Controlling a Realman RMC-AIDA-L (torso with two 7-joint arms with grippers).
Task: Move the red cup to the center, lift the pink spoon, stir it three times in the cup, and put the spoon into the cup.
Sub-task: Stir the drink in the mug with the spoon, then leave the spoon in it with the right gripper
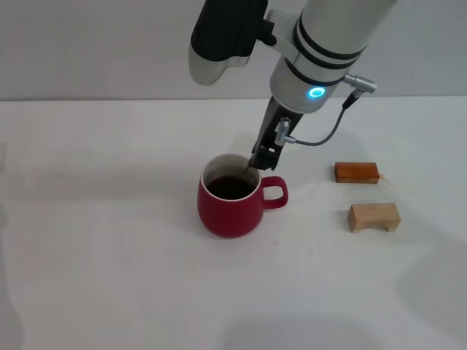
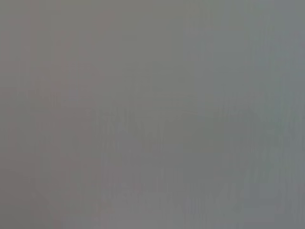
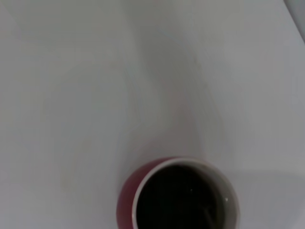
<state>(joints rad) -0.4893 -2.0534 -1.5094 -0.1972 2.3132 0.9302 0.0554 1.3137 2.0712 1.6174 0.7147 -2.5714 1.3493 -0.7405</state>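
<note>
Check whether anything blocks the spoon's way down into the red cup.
Nothing visible does. The right claw hangs over the red cup's open rim, with only dark liquid below. The wooden blocks lie apart, toward the robot's right.

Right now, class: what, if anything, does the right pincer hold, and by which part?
Apparently the pink spoon, by its upper handle, bowl end in the red cup; the grip itself is unclear.
</note>
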